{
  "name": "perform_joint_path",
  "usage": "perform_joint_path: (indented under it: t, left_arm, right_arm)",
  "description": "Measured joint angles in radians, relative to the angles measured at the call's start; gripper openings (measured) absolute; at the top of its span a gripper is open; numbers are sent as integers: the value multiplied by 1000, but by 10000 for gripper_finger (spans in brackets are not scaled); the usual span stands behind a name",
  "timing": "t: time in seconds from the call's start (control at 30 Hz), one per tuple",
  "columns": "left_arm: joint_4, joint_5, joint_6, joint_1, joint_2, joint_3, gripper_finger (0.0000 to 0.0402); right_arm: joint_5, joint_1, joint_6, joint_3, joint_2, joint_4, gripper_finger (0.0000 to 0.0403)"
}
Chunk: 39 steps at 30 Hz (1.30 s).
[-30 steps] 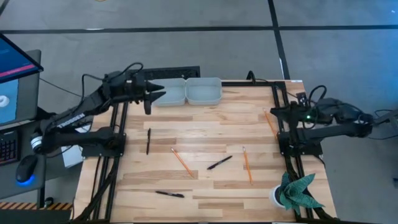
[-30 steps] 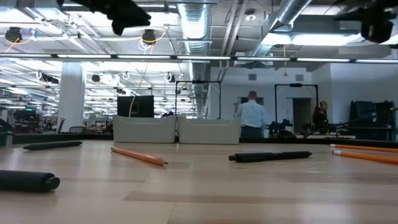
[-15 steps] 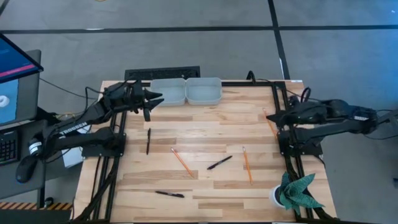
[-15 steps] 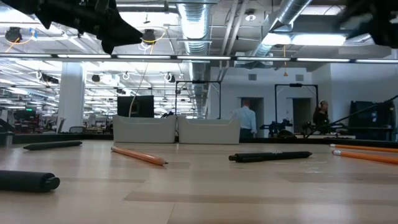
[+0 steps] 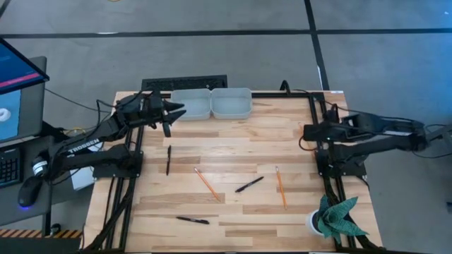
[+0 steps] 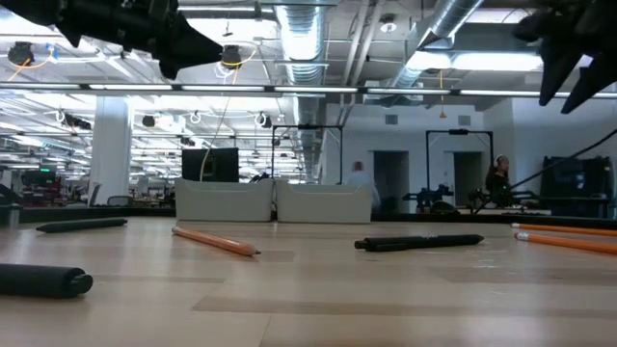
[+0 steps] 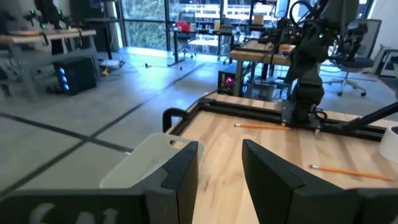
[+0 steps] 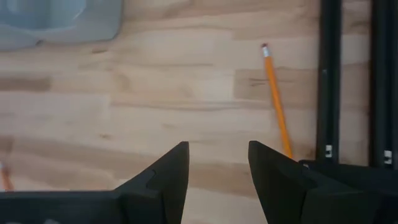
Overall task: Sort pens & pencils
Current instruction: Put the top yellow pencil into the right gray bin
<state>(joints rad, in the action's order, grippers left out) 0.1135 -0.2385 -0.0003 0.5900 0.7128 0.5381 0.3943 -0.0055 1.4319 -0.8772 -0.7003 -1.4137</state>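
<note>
A: What does the table (image 5: pixel 233 134) look like?

B: It is made of pale wooden strips with visible grain, and it has a dark metal frame around it. At the far edge stand two shallow trays (image 5: pixel 212 103) of pale grey plastic with rounded corners, side by side and touching.

A: Where are the pens?

B: I see three pens, thin, black and straight. One pen (image 5: pixel 168 159) lies on the left part of the table, almost lengthwise. A second pen (image 5: pixel 249 185) lies near the middle, slanted. The third pen (image 5: pixel 192 221) is close to the near edge. None is inside a tray.

A: And the pencils?

B: They are thin orange wooden sticks. One pencil (image 5: pixel 206 183) lies slanted just left of the middle pen. Another pencil (image 5: pixel 280 187) lies to the right of that pen. A further pencil (image 8: pixel 275 99) lies at the right edge beside the black frame rail; in the right wrist view its small pinkish eraser end shows.

A: How are the grippers?

B: The left gripper (image 5: pixel 169 116) hangs above the table's far left corner, just beside the left tray. Its two flat dark fingers (image 7: pixel 186 168) stand apart, with nothing between them. The right gripper (image 5: pixel 305 131) is over the right edge of the table, near the pencil by the rail. Its fingers (image 8: pixel 168 171) are also apart and hold nothing.

A: Anything else?

B: A green-leaved plant in a white pot stands at the near right corner.
</note>
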Motion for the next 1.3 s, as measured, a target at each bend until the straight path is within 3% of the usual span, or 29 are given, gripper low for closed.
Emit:
perform_joint_path:
  t: [0.23, 0.33, 0.63, 0.97, 1.3]
  left_arm:
    - [46, 45, 47, 0, 0, 0, 114]
    - [46, 72, 49, 0, 0, 0, 114]
    - [44, 96, 80, 0, 0, 0, 114]
    - [33, 97, 139, 1, 0, 0, 114]
    - [32, 135, 139, 1, 0, 0, 114]
  right_arm:
    - [-5, -181, -270, 0, -93, 136, 188]
    - [-53, -281, -422, 0, -140, 222, 187]
    - [-180, -563, -663, 0, -275, 265, 188]
    - [-280, -708, -824, 6, -434, 390, 189]
    - [-380, -807, -892, 157, -503, 486, 189]
